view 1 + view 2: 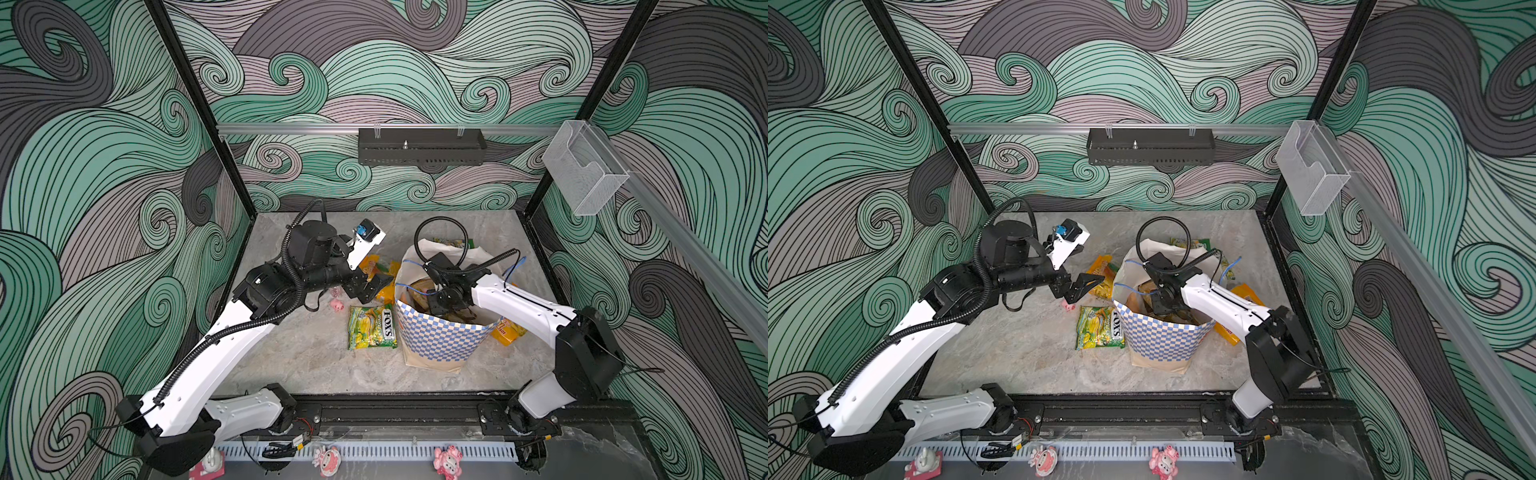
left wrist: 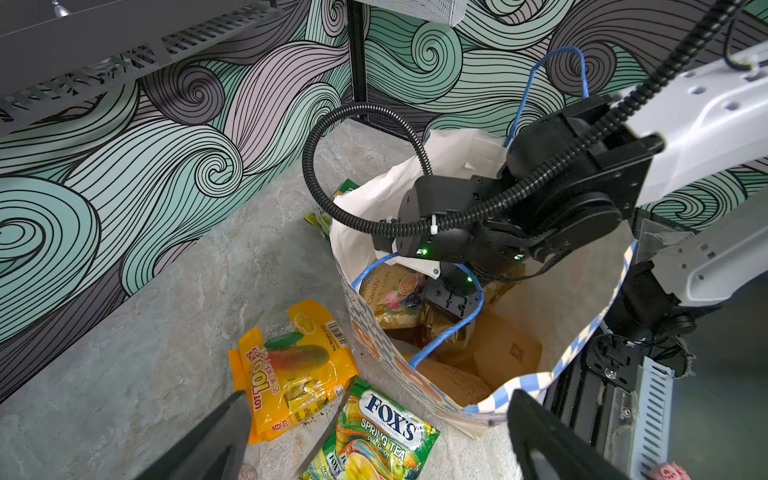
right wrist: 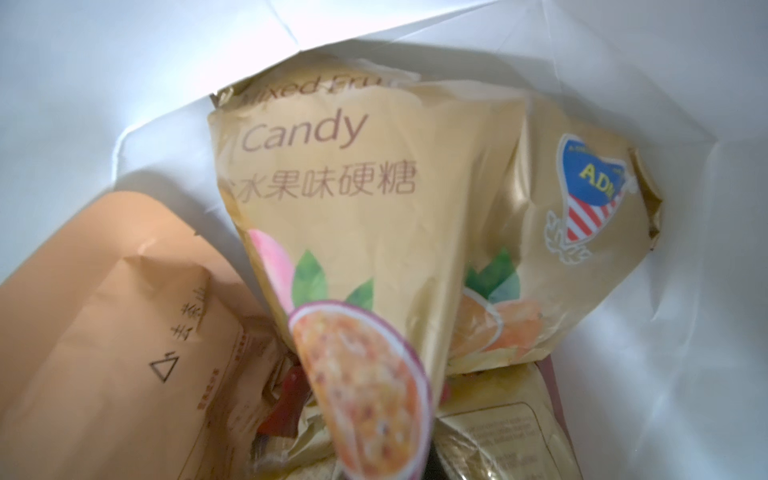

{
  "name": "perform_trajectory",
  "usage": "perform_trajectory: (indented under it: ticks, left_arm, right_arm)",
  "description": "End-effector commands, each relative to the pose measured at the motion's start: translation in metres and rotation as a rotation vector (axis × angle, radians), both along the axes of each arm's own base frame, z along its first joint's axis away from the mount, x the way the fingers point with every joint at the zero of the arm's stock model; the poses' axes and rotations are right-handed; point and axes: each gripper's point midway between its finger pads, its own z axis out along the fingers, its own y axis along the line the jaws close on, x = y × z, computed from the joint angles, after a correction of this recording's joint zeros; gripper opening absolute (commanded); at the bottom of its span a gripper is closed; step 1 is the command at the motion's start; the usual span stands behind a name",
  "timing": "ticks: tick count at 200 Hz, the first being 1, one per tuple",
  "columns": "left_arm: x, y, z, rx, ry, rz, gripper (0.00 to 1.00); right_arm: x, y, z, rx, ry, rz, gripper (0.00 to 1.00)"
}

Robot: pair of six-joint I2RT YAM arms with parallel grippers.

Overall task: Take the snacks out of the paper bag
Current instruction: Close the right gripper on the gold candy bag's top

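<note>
**A:** Which step is in hand?

**B:** The pick inside the paper bag (image 1: 436,345), by my reading. The right gripper (image 1: 442,309) is down through the bag's mouth with its jaws closed tight. Its wrist view shows the tan candy packet (image 3: 353,208) creased to a point just where the jaws would meet. I judge it has that packet pinched, though the fingers themselves are out of sight there.

**A:** And the next move?

**B:** A straight lift clear of the rim, I think. The blue cord handle (image 2: 457,328) loops across the opening right beside the gripper and could snag. After that, the packet goes out over the surface (image 1: 311,361) to be let go.

**A:** Take me front to back.

**B:** Nearest is the bag's foot; the FOX'S packet (image 1: 372,328) lies flat on the surface a little farther back, just to its left. The bag itself is upright, with the tan packet inside directly under the right gripper. More packaging shows beneath it, too unclear to count. An orange packet (image 1: 509,332) lies just right of the bag, partly hidden under the right arm.

**A:** And farther back?

**B:** The left gripper (image 1: 374,286) hovers wide open and empty, just left of the bag's rim, above a glossy orange-yellow packet (image 2: 291,365). Farthest, a green packet (image 1: 449,242) peeks out from behind the bag.
</note>
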Motion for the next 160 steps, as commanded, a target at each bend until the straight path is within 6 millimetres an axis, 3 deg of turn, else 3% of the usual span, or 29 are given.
perform_trajectory:
  ticks: [1, 106, 140, 160]
  left_arm:
    - [-0.001, 0.000, 0.019, -0.051, -0.028, 0.000, 0.98]
    - [-0.003, -0.003, 0.013, -0.034, -0.032, -0.029, 0.98]
    - [-0.011, -0.024, 0.018, -0.114, 0.044, -0.123, 0.98]
    - [0.004, -0.038, 0.022, -0.206, 0.134, -0.082, 0.98]
  right_arm:
    - [0.009, 0.004, 0.034, 0.058, -0.076, -0.018, 0.00]
    - [0.027, 0.001, 0.107, 0.176, -0.198, -0.070, 0.00]
    - [0.028, 0.005, 0.108, 0.195, -0.181, -0.069, 0.00]
    - [0.024, 0.013, 0.109, 0.241, -0.153, -0.085, 0.00]
